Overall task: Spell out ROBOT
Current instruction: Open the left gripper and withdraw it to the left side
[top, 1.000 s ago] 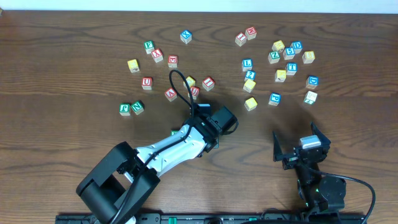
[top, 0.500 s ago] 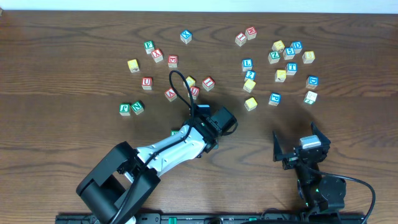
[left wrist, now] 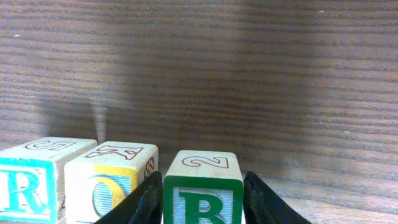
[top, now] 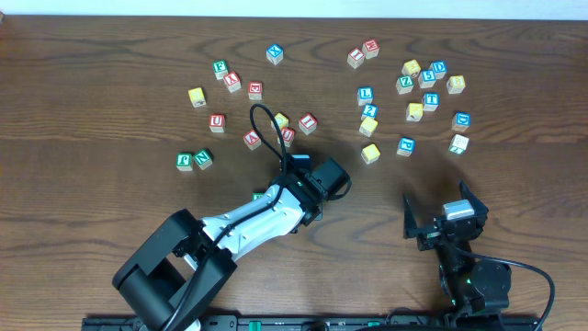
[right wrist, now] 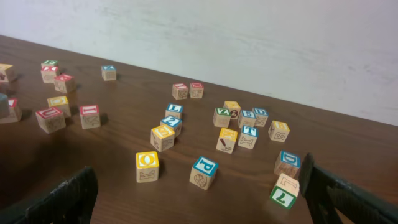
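In the left wrist view a cyan R block [left wrist: 25, 183], a yellow O block [left wrist: 106, 180] and a green B block [left wrist: 202, 186] stand in a row on the wood table, left to right. My left gripper [left wrist: 202, 208] has one finger on each side of the B block, which rests on the table. In the overhead view the left arm [top: 312, 188] hides this row, apart from a green corner [top: 259, 196]. My right gripper [top: 444, 216] is open and empty at the front right. Another yellow O block [right wrist: 147, 166] and a green block marked like a 7 lie before it.
Several loose letter blocks are scattered over the far half of the table, in a left cluster [top: 253, 138] and a right cluster [top: 418, 87]. A blue P block [right wrist: 204, 172] and a blue D block [right wrist: 287, 163] lie near the right gripper. A white wall stands behind.
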You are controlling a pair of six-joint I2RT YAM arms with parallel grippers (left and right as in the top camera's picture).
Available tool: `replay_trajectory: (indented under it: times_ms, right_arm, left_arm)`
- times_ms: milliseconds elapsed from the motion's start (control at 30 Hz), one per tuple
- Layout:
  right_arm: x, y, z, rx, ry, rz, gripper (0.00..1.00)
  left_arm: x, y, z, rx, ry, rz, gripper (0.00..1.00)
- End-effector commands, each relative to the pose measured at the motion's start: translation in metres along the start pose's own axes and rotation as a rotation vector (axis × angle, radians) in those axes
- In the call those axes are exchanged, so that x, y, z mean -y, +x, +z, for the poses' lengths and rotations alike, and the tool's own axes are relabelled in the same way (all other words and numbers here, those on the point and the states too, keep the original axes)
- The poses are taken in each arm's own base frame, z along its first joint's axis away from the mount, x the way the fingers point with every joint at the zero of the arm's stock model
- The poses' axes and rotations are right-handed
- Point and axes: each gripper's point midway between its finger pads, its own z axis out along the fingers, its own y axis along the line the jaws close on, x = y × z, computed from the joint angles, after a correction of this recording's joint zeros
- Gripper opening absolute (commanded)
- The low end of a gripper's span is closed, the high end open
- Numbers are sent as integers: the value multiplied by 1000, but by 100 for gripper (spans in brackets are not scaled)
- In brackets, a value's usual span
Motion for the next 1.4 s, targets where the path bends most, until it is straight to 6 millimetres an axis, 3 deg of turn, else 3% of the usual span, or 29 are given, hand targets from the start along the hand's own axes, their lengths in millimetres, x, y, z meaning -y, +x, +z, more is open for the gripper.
replay_trajectory:
  times_ms: [0,367,500,733,833,867,967,1033,1100,1167,1200,1367]
  right_arm:
    - [0,0,0,1,0,11,99]
    - [0,0,0,1,0,11,99]
    - [0,0,0,1,0,11,99]
    - [0,0,0,1,0,11,99]
    - [0,0,0,1,0,11,99]
    - [0,0,0,1,0,11,99]
    - [0,0,0,1,0,11,99]
    - [0,0,0,1,0,11,99]
    - [0,0,0,1,0,11,99]
    - [0,0,0,1,0,11,99]
    - [0,0,0,1,0,11,99]
    - [4,1,0,-4,27,7,99]
  left_arm:
    - [-2,-4,-7,18,9,-5,40]
    - [0,-11,-17,43,34,-3,39]
    - [1,-19,-29,83,53,15,39]
    - [-4,-43,-65,210,78,34,40]
    - [-7,-54,-92,276,117,79,51]
    - [-17,-61,-113,317,134,98,56]
    - [-56,-78,-143,371,119,50,56]
    - [-105,-91,-167,419,76,-20,56]
    - [-139,-95,-181,449,45,-92,56]
    - [-186,-96,-199,494,-11,-200,57]
    - [-203,-95,-204,508,-30,-255,57]
    - [-234,-95,-194,461,-32,-296,57]
